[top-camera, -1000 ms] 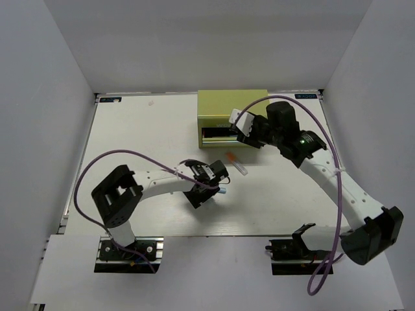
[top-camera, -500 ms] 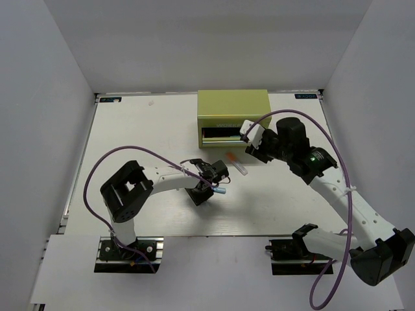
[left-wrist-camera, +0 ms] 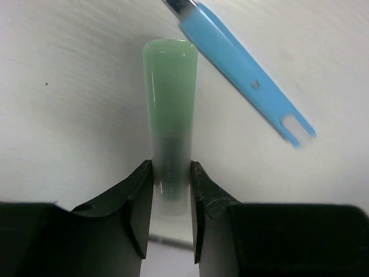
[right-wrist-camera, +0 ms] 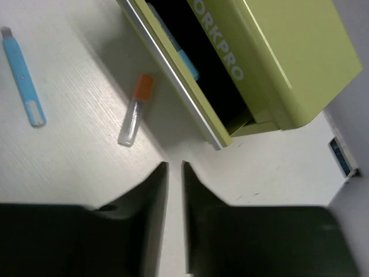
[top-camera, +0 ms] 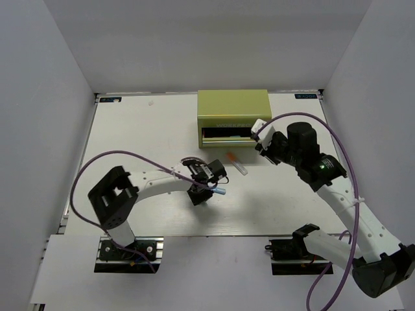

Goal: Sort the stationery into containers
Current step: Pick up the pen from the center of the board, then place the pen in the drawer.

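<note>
**Gripping the green stick: left arm loaded, right arm empty by the box**

The top view shows the left gripper [top-camera: 209, 184] low over the white table [top-camera: 142, 129], near the middle. What it holds is hidden beneath it. The left wrist view supplies this: both fingers [left-wrist-camera: 138, 196] are closed onto the pale end of the green stick [left-wrist-camera: 170, 121]. Whether the stick rests on the table cannot be told.

- The green stick's long axis runs straight out from the gripper, rounded green end pointing away.
- The light blue stick [left-wrist-camera: 242, 72] lies diagonally just past that end, apart from it, metal tip farthest from the gripper.
- The orange-ended stick [top-camera: 237, 164] lies diagonally between the two grippers, orange end toward the olive-green box [top-camera: 233, 103].

The right gripper [top-camera: 259, 133] hangs beside the box's front right corner. Only the right wrist view shows its state: the fingers [right-wrist-camera: 151, 213] are nearly together, with a thin slit between them and nothing in it. That view also looks into the open drawer [right-wrist-camera: 173, 75], where a light blue piece [right-wrist-camera: 185, 60] lies.
</note>
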Action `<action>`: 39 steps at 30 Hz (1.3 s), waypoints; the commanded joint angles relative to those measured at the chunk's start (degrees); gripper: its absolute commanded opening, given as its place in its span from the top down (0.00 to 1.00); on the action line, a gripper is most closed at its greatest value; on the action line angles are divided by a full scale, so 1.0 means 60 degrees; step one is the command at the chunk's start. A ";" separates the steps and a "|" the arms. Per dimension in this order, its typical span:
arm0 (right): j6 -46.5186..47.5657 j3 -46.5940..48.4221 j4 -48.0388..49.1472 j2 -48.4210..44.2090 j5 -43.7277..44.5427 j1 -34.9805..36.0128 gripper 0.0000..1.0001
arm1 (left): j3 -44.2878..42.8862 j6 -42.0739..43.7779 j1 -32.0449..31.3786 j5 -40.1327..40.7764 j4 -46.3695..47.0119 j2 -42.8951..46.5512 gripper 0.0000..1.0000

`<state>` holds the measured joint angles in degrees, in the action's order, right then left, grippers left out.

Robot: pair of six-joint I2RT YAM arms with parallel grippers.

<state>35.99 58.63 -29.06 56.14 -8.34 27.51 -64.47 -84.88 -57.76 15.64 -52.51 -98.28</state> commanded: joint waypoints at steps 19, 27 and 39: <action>-0.1427 -0.0909 -0.0064 -0.0612 -0.0895 -0.1288 0.88 | -0.0388 1.9020 -0.0042 -0.1391 0.7709 0.3637 0.91; -0.1618 -0.1012 0.0009 -0.0860 -0.0925 -0.1610 0.86 | -0.1838 2.1338 0.0515 -0.0892 0.7799 0.1601 0.95; -0.1896 -0.1232 0.0053 -0.1124 -0.0837 -0.2050 0.80 | -0.2380 2.1427 0.1920 -0.2107 0.8181 0.0225 0.90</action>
<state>25.82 51.53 -30.00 50.30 -12.80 15.94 -75.61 42.68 -47.48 6.63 -5.39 -97.06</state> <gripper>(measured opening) 0.196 0.383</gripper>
